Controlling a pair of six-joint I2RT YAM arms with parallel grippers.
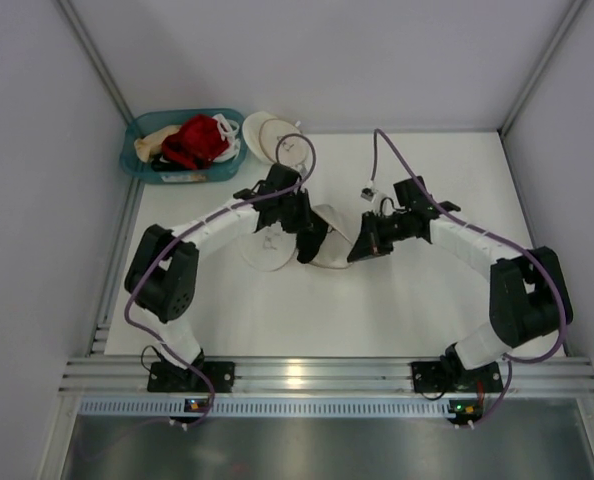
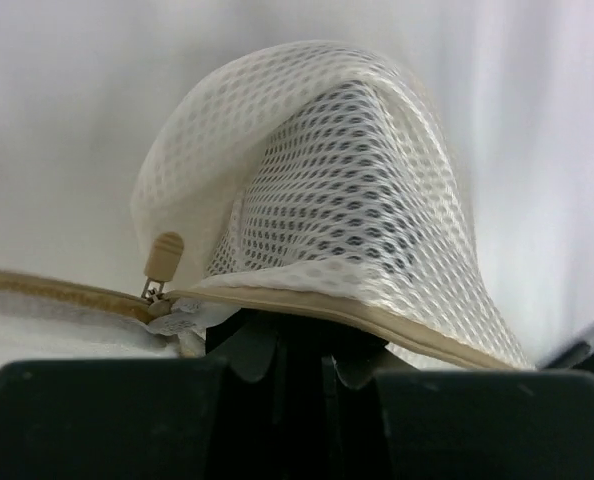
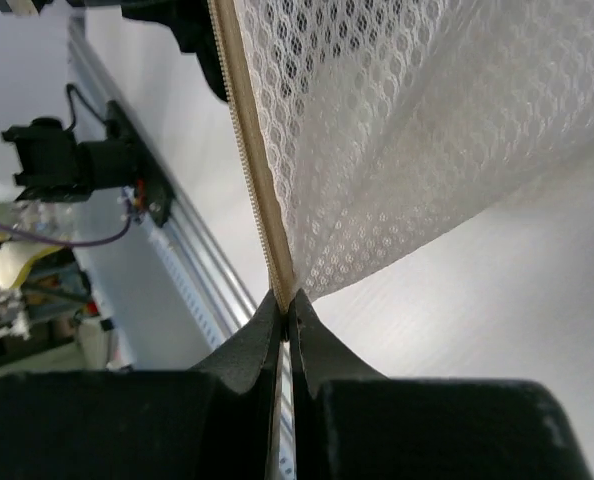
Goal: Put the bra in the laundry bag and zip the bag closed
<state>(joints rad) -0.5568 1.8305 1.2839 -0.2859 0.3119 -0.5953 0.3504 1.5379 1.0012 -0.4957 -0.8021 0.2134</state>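
As left tool (image 2: 295, 352) pinches black bra, right tool (image 3: 285, 306) pinches laundry bag (image 2: 349, 185) — (contents unclear)

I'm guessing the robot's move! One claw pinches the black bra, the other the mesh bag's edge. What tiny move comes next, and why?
Probably the left gripper should push the black bra into the bag; the right gripper pinches the rim of the laundry bag taut.

Overhead, the arms (image 1: 227, 220) cover much of the bag (image 1: 329, 232). Its mesh runs off the right wrist view's top edge. The left fingers' (image 2: 249, 350) tips vanish under its rim.
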